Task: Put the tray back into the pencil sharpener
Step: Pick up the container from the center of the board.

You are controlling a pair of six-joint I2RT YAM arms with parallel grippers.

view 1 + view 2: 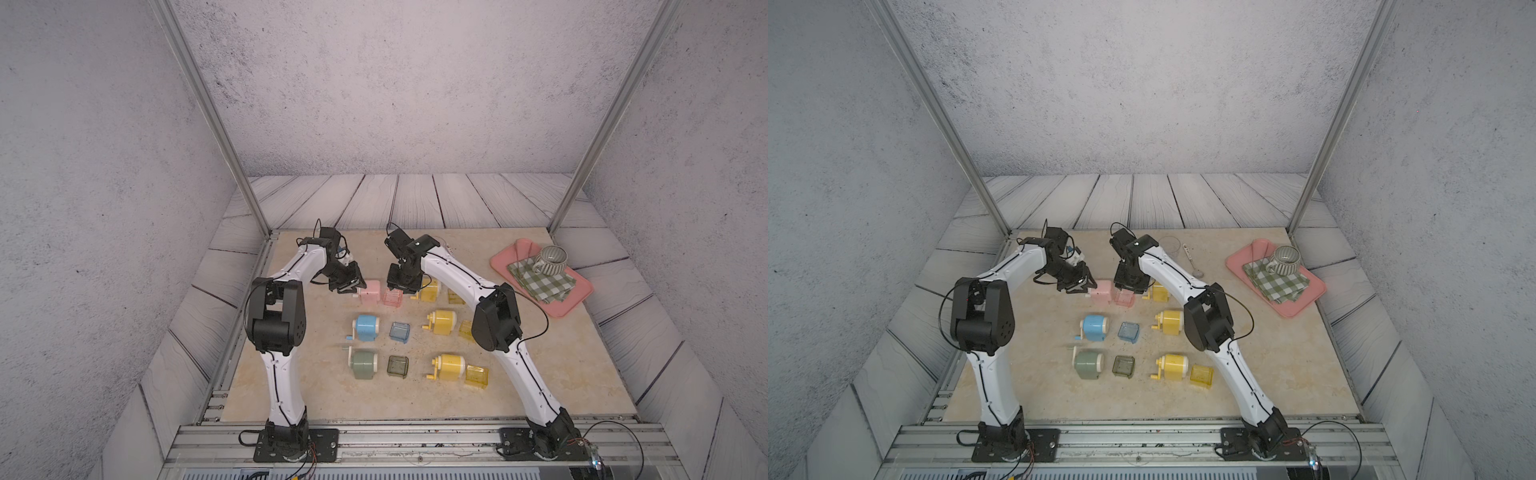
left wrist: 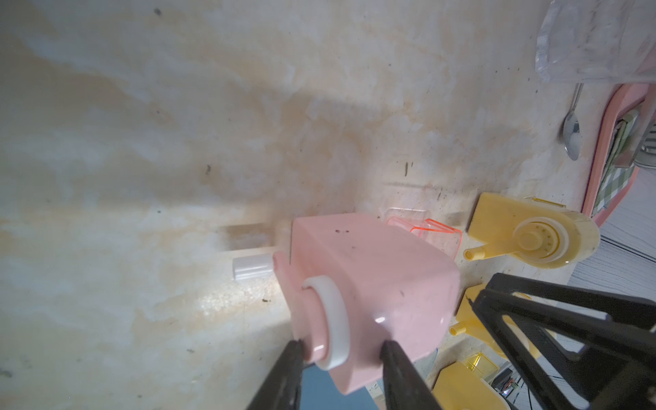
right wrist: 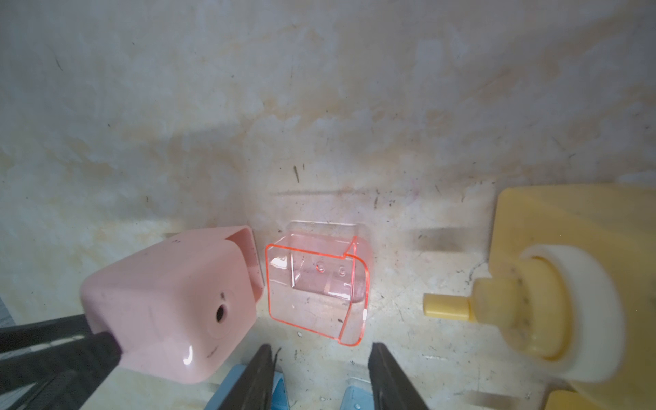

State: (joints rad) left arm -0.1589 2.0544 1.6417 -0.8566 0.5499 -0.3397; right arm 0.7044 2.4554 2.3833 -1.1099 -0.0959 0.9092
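A pink pencil sharpener (image 1: pixel 370 291) (image 1: pixel 1102 291) sits at the back of the beige mat. Its clear pink tray (image 1: pixel 391 297) (image 1: pixel 1124 298) stands just to its right, apart from it and outside the body. My left gripper (image 1: pixel 354 286) (image 2: pixel 342 351) is part open at the crank end of the pink sharpener (image 2: pixel 372 277), one finger by the hub and one by the body. The sharpener (image 3: pixel 167 301) looks tilted, its hollow side facing the tray (image 3: pixel 316 287). My right gripper (image 3: pixel 323 362) (image 1: pixel 401 286) hovers open just over the tray, with nothing between its fingers.
Blue (image 1: pixel 368 327), green (image 1: pixel 363 365) and two yellow sharpeners (image 1: pixel 442 322) stand in rows nearer me, each with a loose tray such as the blue one (image 1: pixel 400 332). A pink platter (image 1: pixel 498 262) with a checked cloth and striped mug (image 1: pixel 550 259) is at the back right. A spoon (image 1: pixel 1192 259) lies behind.
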